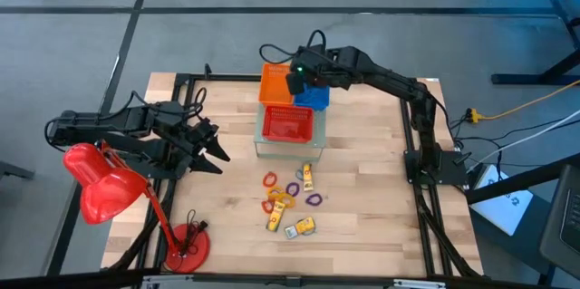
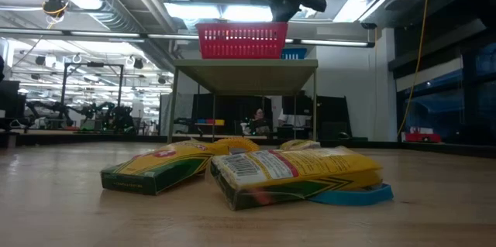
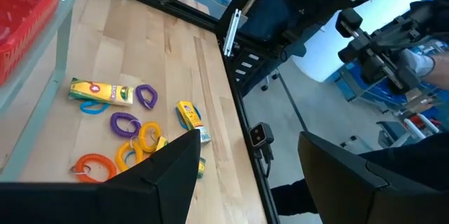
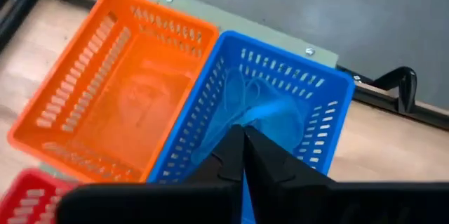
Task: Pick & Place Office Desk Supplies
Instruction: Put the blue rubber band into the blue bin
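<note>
Nearest the front edge of the bench [image 1: 362,235] lies the heap of supplies: small yellow crayon boxes [image 2: 294,173], an orange coil loop [image 1: 269,180], purple coil loops [image 1: 314,199] and a blue loop [image 2: 349,194] pinned under one box; they touch and overlap, so a pincer coming down on one piece would likely nudge or drag its neighbour, and a thin loop could slip out flat against the wood.

To one side waits the left pincer [image 3: 245,175], jaws wide apart and holding nothing, hovering above the bench near the red desk lamp [image 1: 109,189] (a swing toward the heap could brush that lamp's arm).

Farther back stand the red basket [image 1: 288,123], the orange basket [image 4: 126,90] and the blue basket [image 4: 280,104] on a raised stand; the right pincer [image 4: 242,147] hangs over the blue basket with its fingers pressed together, and nothing shows between them. Something pale blue and looped lies in that basket, though whether it is one of the supplies I cannot tell. The risk there is a low retreat: the fingertips sit close to the mesh wall and could catch the rim, tipping or shifting the basket off its stand.
</note>
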